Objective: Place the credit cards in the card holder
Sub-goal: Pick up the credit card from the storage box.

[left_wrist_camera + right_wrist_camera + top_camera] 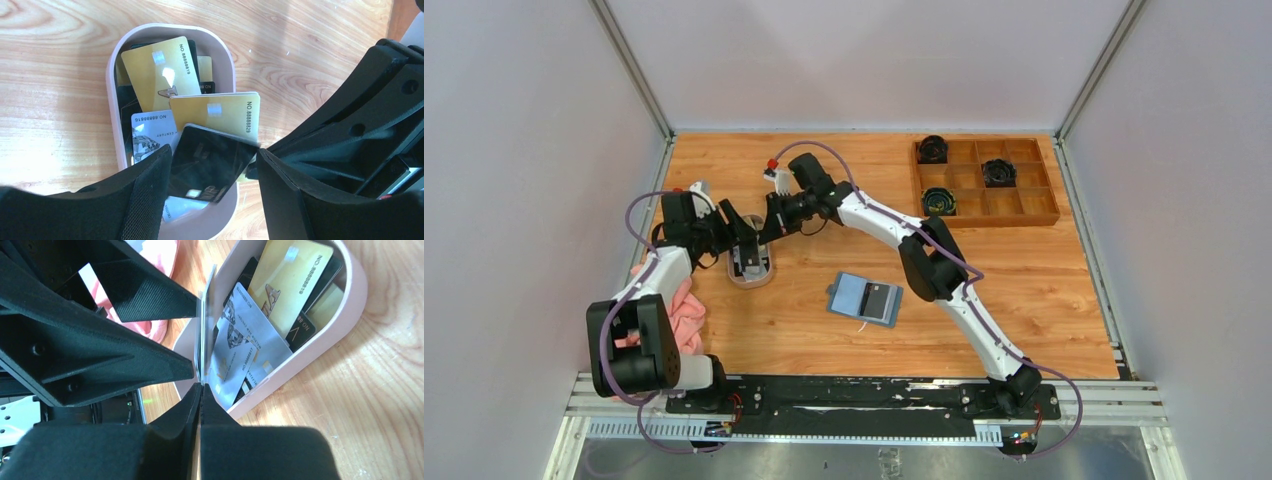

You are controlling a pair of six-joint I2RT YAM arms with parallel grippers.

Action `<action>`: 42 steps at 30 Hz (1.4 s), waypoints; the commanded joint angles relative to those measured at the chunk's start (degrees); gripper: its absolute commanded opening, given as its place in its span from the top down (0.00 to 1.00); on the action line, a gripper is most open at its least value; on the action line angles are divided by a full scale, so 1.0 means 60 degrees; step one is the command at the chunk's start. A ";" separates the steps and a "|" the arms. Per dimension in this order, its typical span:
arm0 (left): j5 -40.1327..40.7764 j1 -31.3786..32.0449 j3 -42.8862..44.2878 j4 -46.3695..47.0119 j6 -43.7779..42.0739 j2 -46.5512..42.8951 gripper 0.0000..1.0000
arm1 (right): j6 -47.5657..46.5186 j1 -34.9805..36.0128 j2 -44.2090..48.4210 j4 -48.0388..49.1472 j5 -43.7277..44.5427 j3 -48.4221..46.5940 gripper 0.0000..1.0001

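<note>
Several credit cards, gold (160, 70), silver (150, 132) and black, lie in a small oval pinkish-white dish (111, 100) on the wooden table. My right gripper (201, 386) is shut on the edge of a gold card, which stands tilted over the dish with a black card right in front of it. My left gripper (214, 160) is open, its fingers on either side of that black card. In the top view both grippers, left (746, 250) and right (764, 232), meet over the dish (751, 278). The teal-blue card holder (865, 298) lies open mid-table.
A pink cloth (686, 310) lies by the left arm, close to the dish. A brown wooden compartment tray (986, 218) with three black round items stands at the back right. White walls enclose the table on three sides.
</note>
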State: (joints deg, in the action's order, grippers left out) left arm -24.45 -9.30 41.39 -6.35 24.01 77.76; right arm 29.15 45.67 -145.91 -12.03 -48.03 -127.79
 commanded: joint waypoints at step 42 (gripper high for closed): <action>-0.3057 0.1994 -0.1056 0.1462 0.2541 -0.6180 0.06 | -0.5357 -0.2800 0.7612 -0.0671 -0.5893 0.7872 1.00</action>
State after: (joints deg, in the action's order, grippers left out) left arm -41.50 -5.34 35.73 -1.13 37.06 44.38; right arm 2.79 32.82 -106.08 -15.00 -71.18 -88.38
